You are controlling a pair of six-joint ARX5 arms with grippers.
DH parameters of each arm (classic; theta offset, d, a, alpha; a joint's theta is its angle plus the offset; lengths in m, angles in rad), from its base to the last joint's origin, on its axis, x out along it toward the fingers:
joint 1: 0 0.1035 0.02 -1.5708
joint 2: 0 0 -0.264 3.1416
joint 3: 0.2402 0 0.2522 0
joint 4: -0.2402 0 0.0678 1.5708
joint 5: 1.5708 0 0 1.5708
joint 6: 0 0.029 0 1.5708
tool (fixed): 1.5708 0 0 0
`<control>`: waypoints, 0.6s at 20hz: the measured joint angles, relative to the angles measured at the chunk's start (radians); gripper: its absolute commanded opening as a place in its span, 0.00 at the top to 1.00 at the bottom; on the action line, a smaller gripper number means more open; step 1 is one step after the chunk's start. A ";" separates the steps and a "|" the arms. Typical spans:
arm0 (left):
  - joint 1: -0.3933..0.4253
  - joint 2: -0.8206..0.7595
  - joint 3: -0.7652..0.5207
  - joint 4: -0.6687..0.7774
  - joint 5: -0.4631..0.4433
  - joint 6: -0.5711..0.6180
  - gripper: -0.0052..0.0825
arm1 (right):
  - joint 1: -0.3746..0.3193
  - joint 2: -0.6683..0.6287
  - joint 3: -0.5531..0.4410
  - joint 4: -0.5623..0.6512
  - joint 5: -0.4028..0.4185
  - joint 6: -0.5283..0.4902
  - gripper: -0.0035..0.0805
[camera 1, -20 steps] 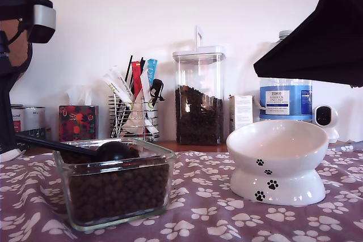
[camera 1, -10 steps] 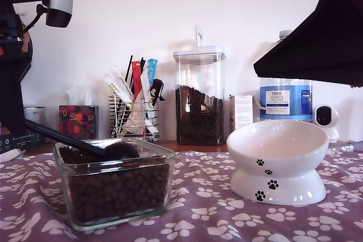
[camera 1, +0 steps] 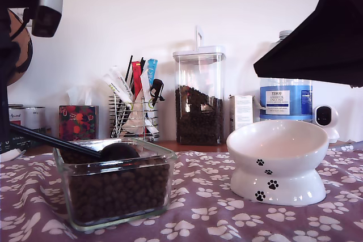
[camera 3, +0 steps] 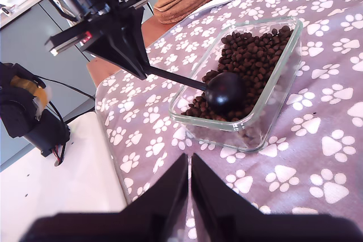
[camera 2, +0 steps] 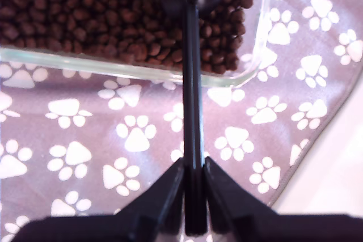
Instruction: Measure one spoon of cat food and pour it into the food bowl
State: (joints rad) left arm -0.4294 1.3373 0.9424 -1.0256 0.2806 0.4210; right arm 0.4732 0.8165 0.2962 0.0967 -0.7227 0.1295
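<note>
The black spoon (camera 1: 116,151) lies with its round cup in the cat food (camera 1: 119,188), dark brown kibble that fills a square glass dish (camera 1: 164,157) at the exterior view's left. My first gripper (camera 2: 194,196) is shut on the end of the spoon's thin handle (camera 2: 193,83), outside the dish's rim (camera 2: 142,72). The second wrist view shows the cup (camera 3: 225,92) resting on the kibble (camera 3: 255,49). My second gripper (camera 3: 189,179) is shut with nothing in it and hangs high at the exterior view's upper right (camera 1: 266,66). Below it stands the white food bowl (camera 1: 278,160) with paw prints.
A purple paw-print cloth (camera 1: 227,219) covers the table. Along the back stand a tissue box (camera 1: 78,122), a wire rack of sachets (camera 1: 135,109), a tall clear canister of kibble (camera 1: 198,97), a blue-labelled bottle (camera 1: 285,97) and a small white camera (camera 1: 325,118).
The first arm has shifted at the exterior view's left and the handle's outer end has risen slightly. The spoon's cup stays in the kibble. The second gripper has not moved.
</note>
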 measured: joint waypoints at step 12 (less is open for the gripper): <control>0.039 0.119 0.013 0.016 -0.029 0.005 0.97 | 0.000 0.000 0.000 0.000 0.000 0.000 0.97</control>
State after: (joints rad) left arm -0.3904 1.4559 0.9558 -1.0100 0.2520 0.4263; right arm 0.4736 0.8165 0.2962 0.0963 -0.7227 0.1295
